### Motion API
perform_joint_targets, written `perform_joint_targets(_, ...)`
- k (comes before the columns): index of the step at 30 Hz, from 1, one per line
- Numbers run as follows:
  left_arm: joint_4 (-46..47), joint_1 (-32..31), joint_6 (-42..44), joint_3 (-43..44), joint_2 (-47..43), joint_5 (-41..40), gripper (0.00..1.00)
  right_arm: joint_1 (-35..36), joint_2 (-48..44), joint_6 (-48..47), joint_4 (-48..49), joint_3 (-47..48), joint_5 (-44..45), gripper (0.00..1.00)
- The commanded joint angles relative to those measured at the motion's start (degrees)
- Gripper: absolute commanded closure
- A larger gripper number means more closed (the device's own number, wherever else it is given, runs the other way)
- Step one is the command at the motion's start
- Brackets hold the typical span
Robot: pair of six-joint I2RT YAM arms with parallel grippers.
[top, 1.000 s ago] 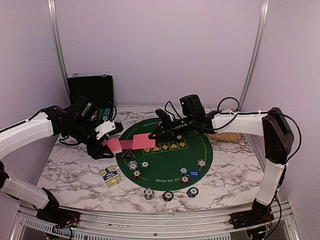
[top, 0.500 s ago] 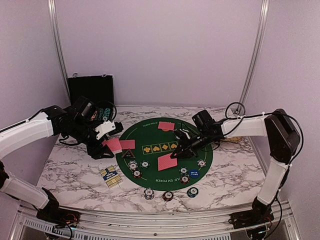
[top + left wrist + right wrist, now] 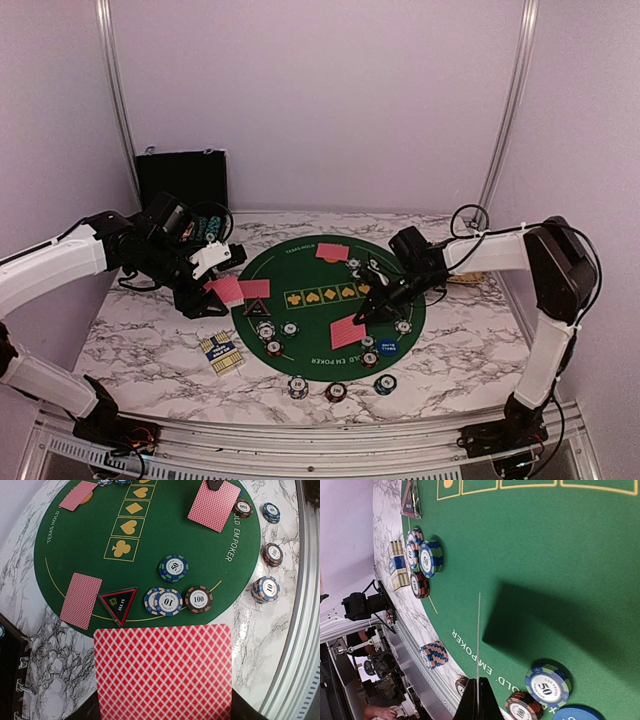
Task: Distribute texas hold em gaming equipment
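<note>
Right tool (image 3: 370, 308) pinches a card (image 3: 348, 332) over the mat (image 3: 300, 270) — lower it flat, clear of chips (image 3: 369, 358), then release; left tool (image 3: 210, 287) grips the deck (image 3: 162, 672).

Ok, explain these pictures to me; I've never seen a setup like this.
Two robot arms, bolted at the table's near edge, each end in a two-finger gripper. One picture looks down from above and behind them; the other two come from cameras on their wrists. On the marble table lies a round green poker mat with poker chips, a black triangular button and face-down cards. The left gripper pinches red-backed cards. The right gripper holds a single card over the mat, seen edge-on by its own camera.
</note>
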Motion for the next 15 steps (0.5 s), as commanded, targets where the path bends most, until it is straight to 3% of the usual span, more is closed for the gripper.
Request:
perform_joint_targets(1, 0.30, 0.35, 0.30, 1.55, -0.57, 1.13, 0.98, -0.36, 1.39, -2.96, -3.49, 2.46, 3.46, 1.00)
perform_joint_targets(15, 0.21, 0.35, 0.22, 1.77, -0.49, 1.43, 0.99, -0.35, 2.65, -7.85, -12.04, 6.54, 16.10, 1.00)
